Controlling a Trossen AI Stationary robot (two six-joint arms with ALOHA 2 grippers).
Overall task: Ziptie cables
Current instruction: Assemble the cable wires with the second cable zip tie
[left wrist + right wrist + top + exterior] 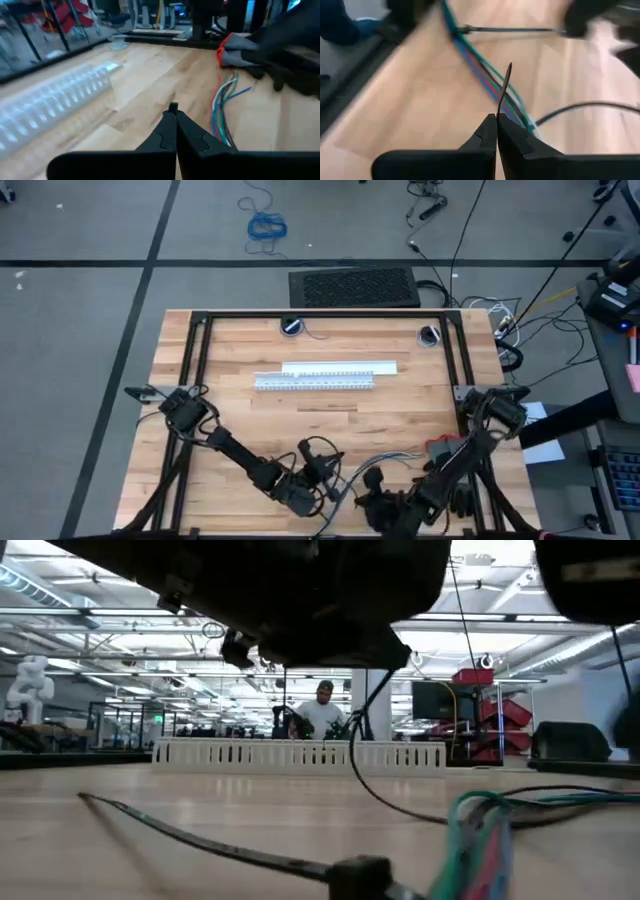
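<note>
The cables (479, 64), thin blue, green and red wires, lie near the table's near edge between my two arms and also show in the left wrist view (222, 107). One ziptie (512, 30) circles the bundle and runs off toward my left gripper (325, 488), which is shut. A second thin dark ziptie (504, 90) sticks out from my shut right gripper (496, 116), just above the cables. In the low view a dark strip (190, 840) lies flat on the table beside the cables (480, 830). My left gripper is shut on a small dark stub (173, 106) that shows only at the fingertips; it looks like a ziptie's end. How the rest runs is hidden by the fingers. My right gripper pinches the thin ziptie strip (501, 107) at its fingertips. The strip's free end stands out beyond the fingers, above the cables.
Two white slotted ducts (320, 375) lie side by side across the middle of the table. A red and grey part (440, 448) lies on the table beside my right arm next to the cables' splayed ends. Bare wood lies between the ducts and the arms. A person stands far behind the table (322, 715).
</note>
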